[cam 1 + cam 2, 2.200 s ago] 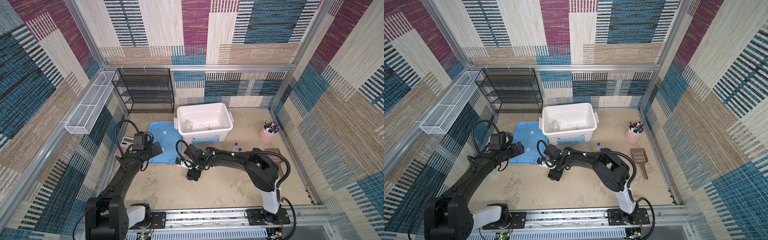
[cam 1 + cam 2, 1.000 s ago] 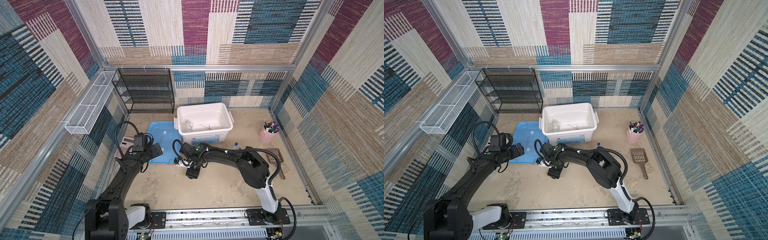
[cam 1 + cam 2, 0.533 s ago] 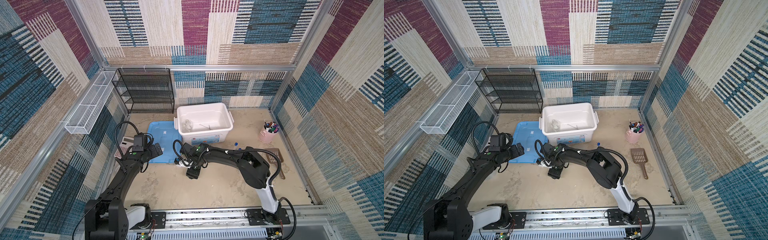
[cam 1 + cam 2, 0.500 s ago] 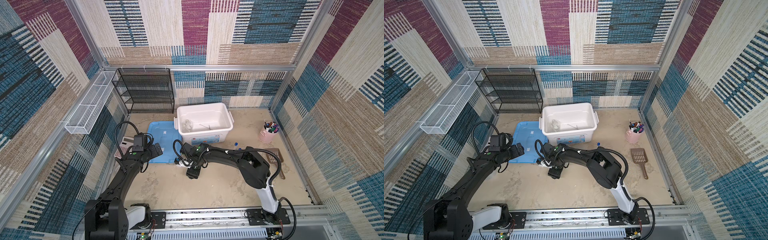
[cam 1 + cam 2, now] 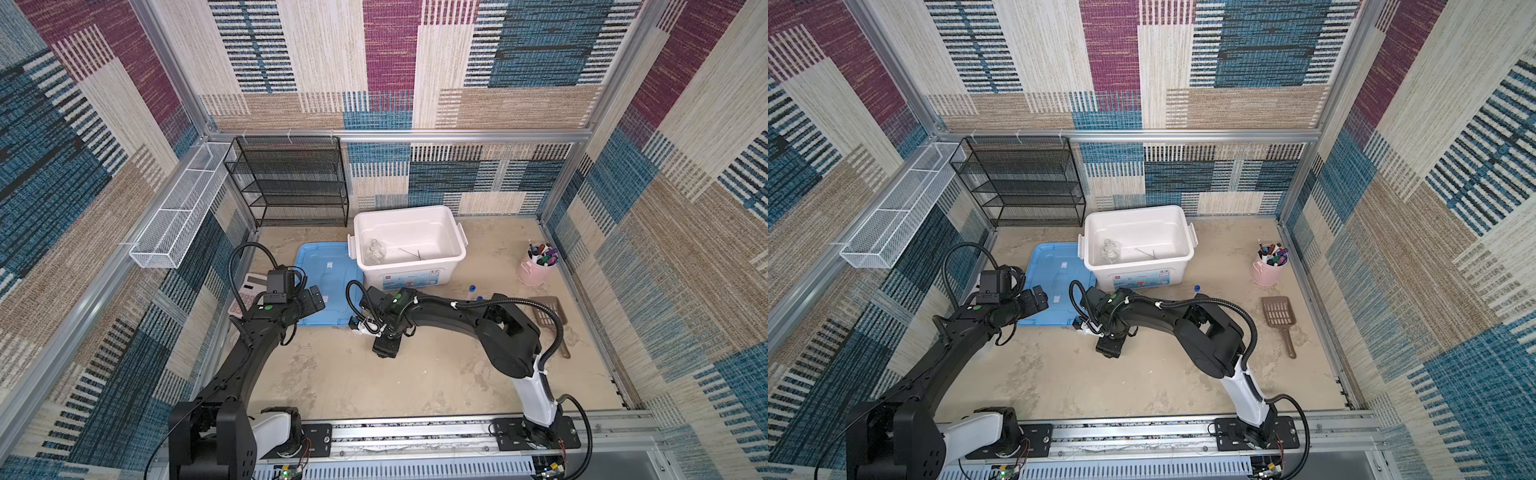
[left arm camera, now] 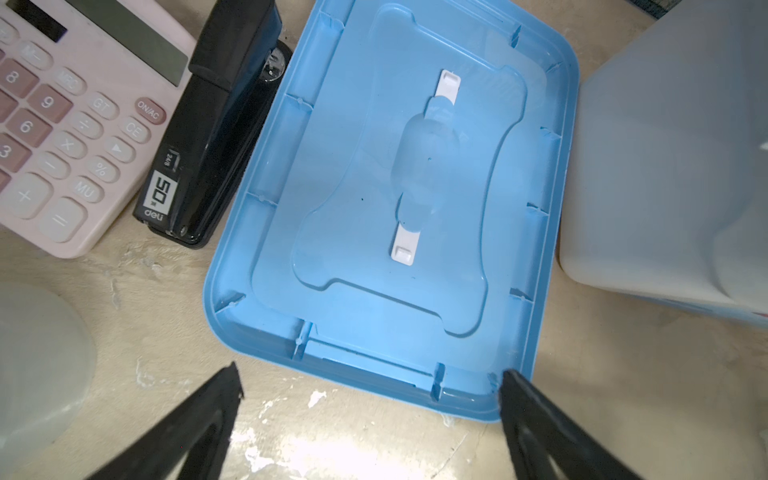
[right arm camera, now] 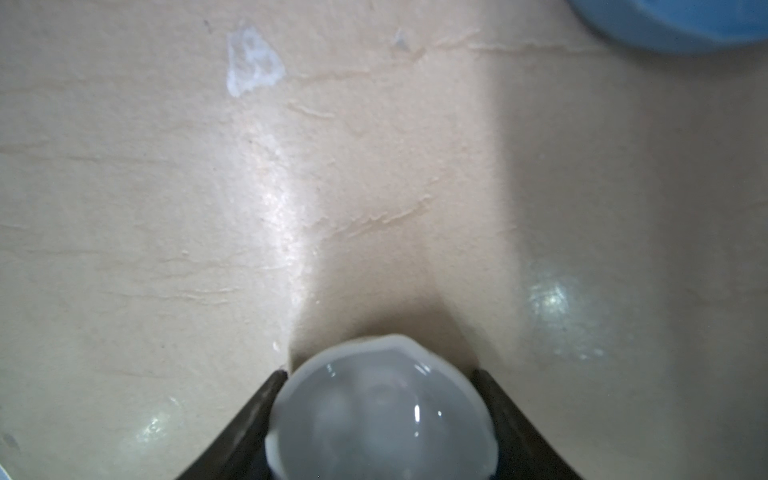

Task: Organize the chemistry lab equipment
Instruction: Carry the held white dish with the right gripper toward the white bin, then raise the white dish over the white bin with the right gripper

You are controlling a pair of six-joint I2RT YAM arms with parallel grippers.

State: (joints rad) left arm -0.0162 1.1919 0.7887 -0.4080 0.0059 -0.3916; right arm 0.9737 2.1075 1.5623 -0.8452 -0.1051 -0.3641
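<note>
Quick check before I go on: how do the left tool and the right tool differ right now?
The left tool stands wide open and empty; the right tool is closed on the white spouted dish.
The left tool sits at an edge of the blue lid; the right tool is over bare table, close to that lid.
Both have black fingers.

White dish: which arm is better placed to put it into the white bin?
Right, likely. The right gripper grips the white dish on both sides, so it only needs carrying to the white bin. The left gripper hangs open and empty over the blue lid.
</note>
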